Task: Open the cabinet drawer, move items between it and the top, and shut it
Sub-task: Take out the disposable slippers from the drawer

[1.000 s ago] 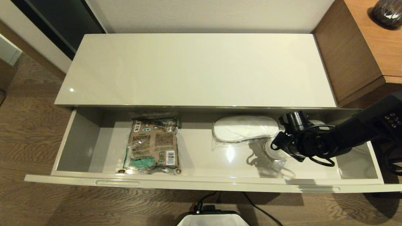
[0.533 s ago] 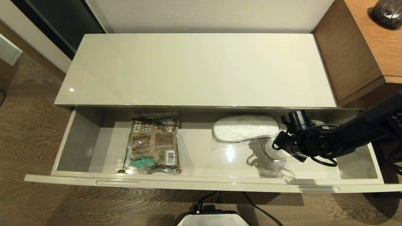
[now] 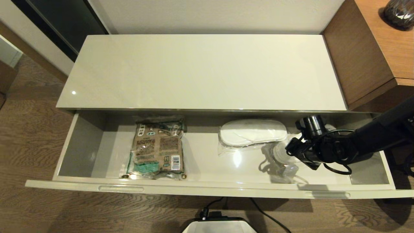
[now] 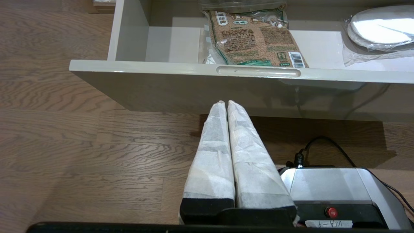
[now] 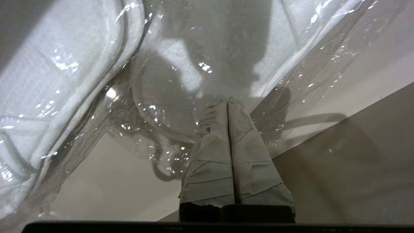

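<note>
The cabinet drawer (image 3: 207,189) is pulled far out under the cream-white top (image 3: 200,71), which is bare. In the drawer lie the brown-and-green pouch (image 3: 157,150) left of centre and the white slippers (image 3: 252,132) in clear wrap right of centre. My right gripper (image 3: 288,152) reaches into the drawer's right part, just right of the slippers. In the right wrist view it (image 5: 226,101) is shut, its tips pinching the clear wrap beside the white slipper fabric (image 5: 48,90). A white scrap (image 3: 328,127) behind that arm may be the tissue pack. My left gripper (image 4: 226,103) hangs shut and empty below the drawer front.
The brown wooden desk (image 3: 381,42) stands against the cabinet's right end, with a dark vase (image 3: 399,13) on it. The robot base (image 4: 339,187) and its cable sit on the wood floor under the drawer front. One handle slot (image 4: 258,71) is right above the left gripper.
My right gripper has shifted a little to the right and toward the drawer front. The crumpled clear wrap under it has moved along. The slippers and pouch stay in place.
</note>
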You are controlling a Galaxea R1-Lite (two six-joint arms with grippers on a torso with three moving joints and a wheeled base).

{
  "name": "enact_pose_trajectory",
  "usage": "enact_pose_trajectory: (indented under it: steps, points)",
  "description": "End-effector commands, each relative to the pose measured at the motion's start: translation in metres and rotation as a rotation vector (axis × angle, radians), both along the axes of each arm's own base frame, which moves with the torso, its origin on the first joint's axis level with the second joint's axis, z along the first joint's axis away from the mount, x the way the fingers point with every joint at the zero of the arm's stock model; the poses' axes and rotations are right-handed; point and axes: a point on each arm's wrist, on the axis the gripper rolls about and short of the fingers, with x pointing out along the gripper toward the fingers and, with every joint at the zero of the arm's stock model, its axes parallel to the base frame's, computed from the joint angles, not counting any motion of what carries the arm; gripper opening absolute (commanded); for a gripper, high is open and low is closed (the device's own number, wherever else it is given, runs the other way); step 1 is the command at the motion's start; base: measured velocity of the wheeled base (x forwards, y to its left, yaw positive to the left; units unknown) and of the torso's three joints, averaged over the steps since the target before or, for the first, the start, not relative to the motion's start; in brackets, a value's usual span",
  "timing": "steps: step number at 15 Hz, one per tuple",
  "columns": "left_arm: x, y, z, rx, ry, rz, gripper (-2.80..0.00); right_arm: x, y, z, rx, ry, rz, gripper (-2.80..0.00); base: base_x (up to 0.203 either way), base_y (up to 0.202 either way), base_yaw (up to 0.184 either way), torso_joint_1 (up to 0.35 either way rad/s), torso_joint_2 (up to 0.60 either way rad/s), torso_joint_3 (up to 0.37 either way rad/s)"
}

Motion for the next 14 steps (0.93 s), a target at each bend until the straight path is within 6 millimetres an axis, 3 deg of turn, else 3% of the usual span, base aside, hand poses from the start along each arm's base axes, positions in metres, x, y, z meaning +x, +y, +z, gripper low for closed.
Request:
enact_pose_trajectory:
  steps: [1, 5, 11, 14]
  points:
    - [0.0, 0.0, 0.0, 0.0, 0.0, -0.001, -2.8, -0.001, -0.002, 0.005, 0.012, -0.013, -0.002, -2.8, 0.0, 0.0, 0.0, 0.0, 0.0, 0.0]
    - [0.0, 0.0, 0.0, 0.001, 0.0, -0.001, -2.8, -0.002, -0.002, 0.012, 0.042, -0.028, 0.025, -2.8, 0.0, 0.0, 0.0, 0.0, 0.0, 0.0]
    - [0.0, 0.0, 0.0, 0.0, 0.0, -0.001, -2.8, -0.001, -0.033, 0.002, 0.064, -0.078, 0.042, -2.8, 0.0, 0.0, 0.0, 0.0, 0.0, 0.0]
    - [0.0, 0.0, 0.0, 0.0, 0.0, -0.001, -2.8, 0.0, -0.034, 0.002, 0.063, -0.089, 0.06, -2.8, 0.0, 0.0, 0.0, 0.0, 0.0, 0.0]
